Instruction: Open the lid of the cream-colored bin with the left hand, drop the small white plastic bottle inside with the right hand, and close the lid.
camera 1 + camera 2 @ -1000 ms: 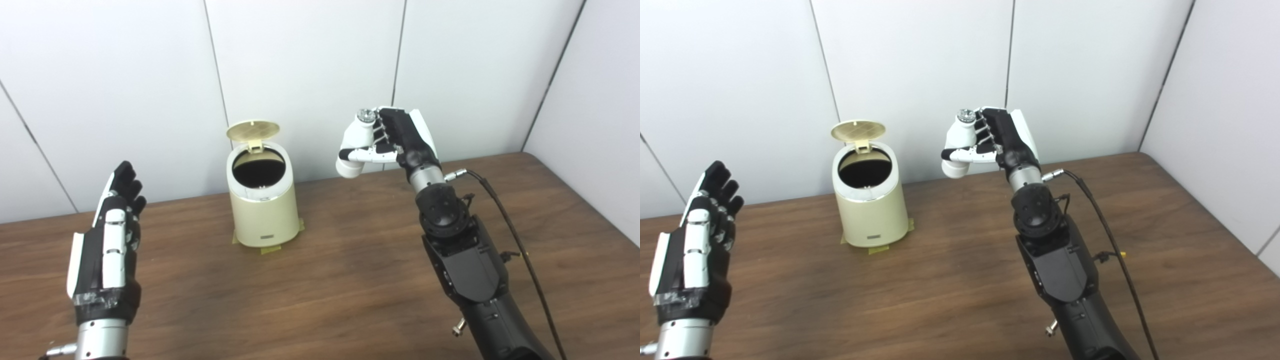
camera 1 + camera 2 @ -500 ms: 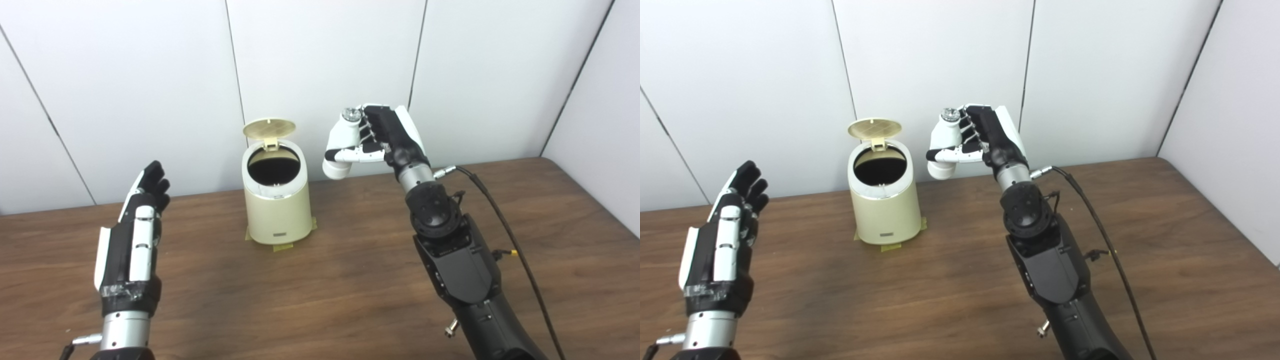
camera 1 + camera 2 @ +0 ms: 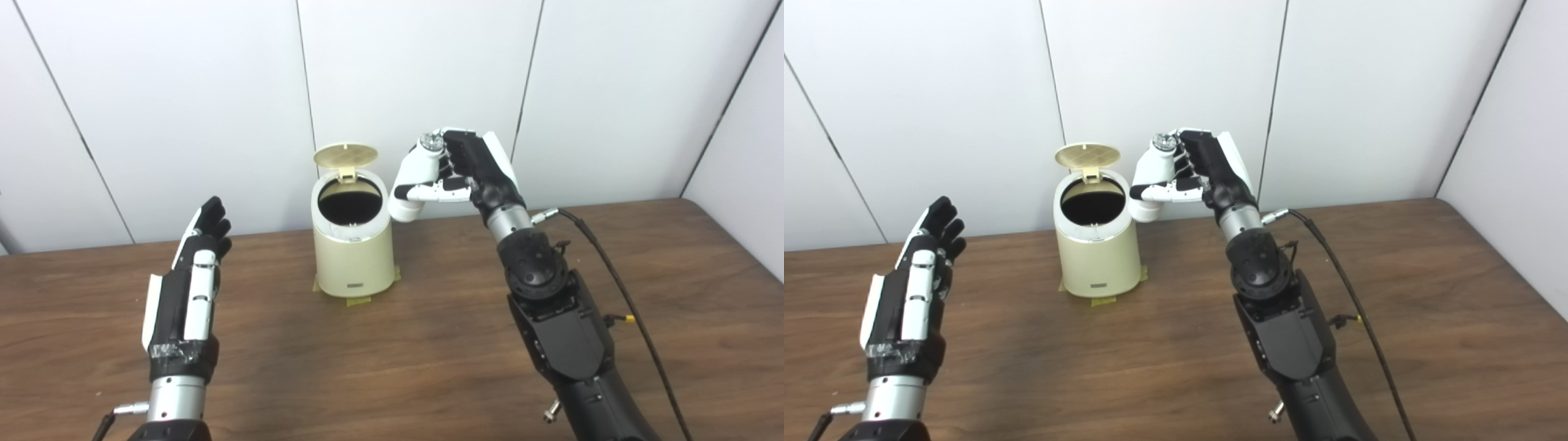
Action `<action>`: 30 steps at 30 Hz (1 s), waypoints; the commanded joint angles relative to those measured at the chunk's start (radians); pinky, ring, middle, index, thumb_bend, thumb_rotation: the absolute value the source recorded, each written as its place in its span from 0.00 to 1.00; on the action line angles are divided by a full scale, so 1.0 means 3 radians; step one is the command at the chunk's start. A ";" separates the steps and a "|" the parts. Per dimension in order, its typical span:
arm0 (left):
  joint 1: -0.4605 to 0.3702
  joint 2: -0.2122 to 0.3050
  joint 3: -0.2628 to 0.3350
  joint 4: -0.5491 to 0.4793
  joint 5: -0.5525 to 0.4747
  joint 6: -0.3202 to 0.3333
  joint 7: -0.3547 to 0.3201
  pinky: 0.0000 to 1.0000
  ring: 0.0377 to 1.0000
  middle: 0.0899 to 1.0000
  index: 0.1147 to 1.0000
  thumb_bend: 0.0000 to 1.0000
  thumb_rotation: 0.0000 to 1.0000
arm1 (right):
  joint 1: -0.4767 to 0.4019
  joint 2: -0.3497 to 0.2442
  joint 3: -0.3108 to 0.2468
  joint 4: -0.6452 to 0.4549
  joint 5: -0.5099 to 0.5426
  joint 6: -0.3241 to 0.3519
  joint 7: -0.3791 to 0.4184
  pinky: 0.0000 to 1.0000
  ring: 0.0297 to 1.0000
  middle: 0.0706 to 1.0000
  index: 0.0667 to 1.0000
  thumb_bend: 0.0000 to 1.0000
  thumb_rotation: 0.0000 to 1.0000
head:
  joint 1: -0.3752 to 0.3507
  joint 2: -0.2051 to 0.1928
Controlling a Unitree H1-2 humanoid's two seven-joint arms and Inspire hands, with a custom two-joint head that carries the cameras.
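Observation:
The cream-colored bin (image 3: 353, 251) stands near the back wall on the wooden table. Its round lid (image 3: 345, 155) is tipped up and back, and the dark inside shows. My right hand (image 3: 468, 171) is shut on the small white plastic bottle (image 3: 414, 184), held tilted in the air just right of the bin's rim, cap end up. My left hand (image 3: 187, 300) is open, fingers spread and pointing up, well to the left of the bin and nearer me. It touches nothing.
Yellow tape tabs (image 3: 358, 301) stick out from under the bin's base. A black cable (image 3: 618, 288) runs from my right wrist down along the arm. The table's right edge (image 3: 735, 245) meets a white wall. White wall panels stand close behind the bin.
The camera has turned left, shifting the whole scene right. My right hand with the bottle has come closer to the bin's rim. The left hand stays open.

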 commanded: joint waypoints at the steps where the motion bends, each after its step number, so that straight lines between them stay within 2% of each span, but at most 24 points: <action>1: -0.0084 -0.0026 -0.0016 -0.0062 0.0038 -0.0126 0.0030 0.96 0.96 0.96 0.96 0.34 0.86 | -0.0253 0.0016 0.0011 -0.0049 -0.0005 -0.0204 -0.0006 0.41 0.44 0.47 0.41 0.53 0.00 | 0.0002 -0.0005; 4: -0.0080 -0.0044 -0.0020 -0.0070 0.0048 -0.0114 0.0040 0.95 0.95 0.96 0.95 0.35 0.84 | -0.0279 0.0049 0.0024 0.0024 -0.0027 -0.0277 -0.0043 0.46 0.51 0.49 0.40 0.52 0.00 | 0.0012 -0.0009; 7: -0.0080 -0.0044 -0.0028 -0.0073 0.0053 -0.0124 0.0040 0.95 0.95 0.96 0.95 0.35 0.83 | -0.0303 0.0105 0.0018 0.0105 -0.0041 -0.0351 -0.0100 0.58 0.61 0.48 0.40 0.53 0.00 | 0.0015 -0.0009; 9: -0.0081 -0.0037 -0.0029 -0.0063 0.0057 -0.0138 0.0040 0.95 0.96 0.96 0.95 0.34 0.85 | -0.0318 0.0133 0.0032 0.0146 -0.0086 -0.0395 -0.0149 0.53 0.58 0.49 0.40 0.52 0.00 | 0.0018 -0.0011; 11: -0.0080 -0.0041 -0.0029 -0.0056 0.0061 -0.0151 0.0044 0.95 0.96 0.96 0.95 0.35 0.86 | -0.0339 0.0157 0.0053 0.0205 -0.0144 -0.0449 -0.0204 0.45 0.50 0.49 0.40 0.52 0.00 | 0.0020 -0.0013; 15: -0.0075 -0.0038 -0.0037 -0.0052 0.0059 -0.0166 0.0046 0.95 0.96 0.96 0.95 0.35 0.86 | -0.0386 0.0198 0.0061 0.0332 -0.0190 -0.0526 -0.0265 0.37 0.41 0.45 0.43 0.53 0.00 | 0.0028 -0.0021; 25: -0.0065 -0.0063 -0.0061 -0.0073 0.0065 -0.0149 0.0068 0.95 0.95 0.96 0.95 0.33 0.87 | -0.0515 0.0290 0.0101 0.0782 -0.0252 -0.0955 -0.0485 0.36 0.44 0.44 0.45 0.52 0.00 | 0.0056 -0.0018; 30: -0.0083 -0.0092 -0.0086 -0.0044 0.0107 -0.0167 0.0100 0.94 0.95 0.95 0.94 0.34 0.86 | -0.0589 0.0294 0.0119 0.1141 -0.0279 -0.1295 -0.0610 0.34 0.43 0.44 0.45 0.52 0.00 | 0.0091 -0.0049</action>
